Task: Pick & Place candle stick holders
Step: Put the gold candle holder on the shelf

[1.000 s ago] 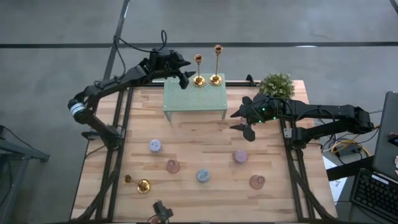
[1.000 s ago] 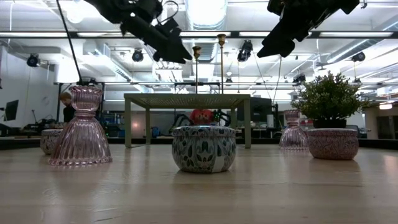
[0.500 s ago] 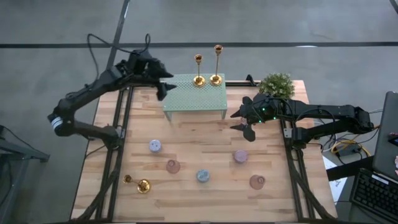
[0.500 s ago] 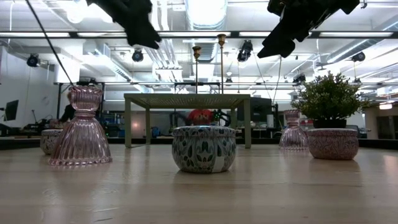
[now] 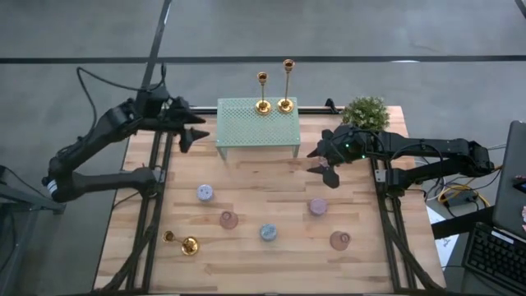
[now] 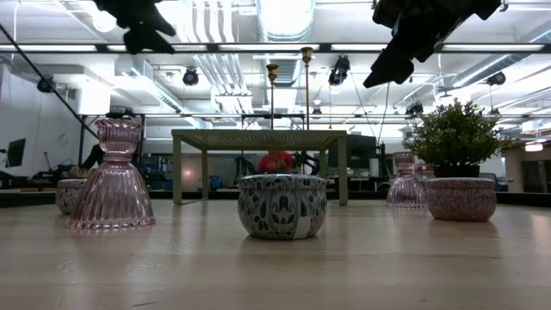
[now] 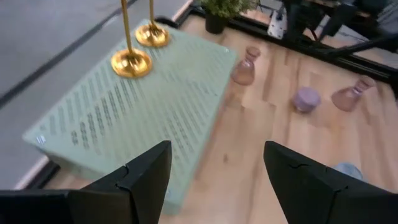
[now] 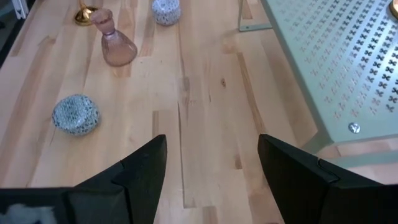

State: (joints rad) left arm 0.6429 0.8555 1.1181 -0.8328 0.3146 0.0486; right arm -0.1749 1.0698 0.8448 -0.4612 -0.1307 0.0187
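Two gold candle stick holders (image 5: pixel 262 105) (image 5: pixel 285 104) stand upright on their round bases at the far edge of a pale green perforated stand (image 5: pixel 256 125); the left wrist view shows the bases (image 7: pixel 131 62) (image 7: pixel 152 36). A third candle stick holder (image 5: pixel 185 243) lies on its side on the wood near the table's near left corner. My left gripper (image 5: pixel 195 134) hangs open in the air left of the stand, holding nothing. My right gripper (image 5: pixel 325 160) hovers open right of the stand, above the table, and is also empty (image 8: pixel 211 174).
A potted plant (image 5: pixel 366 113) stands at the far right. Pink glass vases (image 5: pixel 228 219) (image 5: pixel 318 206) (image 5: pixel 339 240) and small patterned jars (image 5: pixel 205 192) (image 5: pixel 268 233) are scattered over the table's near half. Bare wood lies between the stand and these.
My left gripper has drawn back from the two candle stick holders on the stand toward the table's left edge, staying open and empty. The two holders stand as before. My right gripper has kept still.
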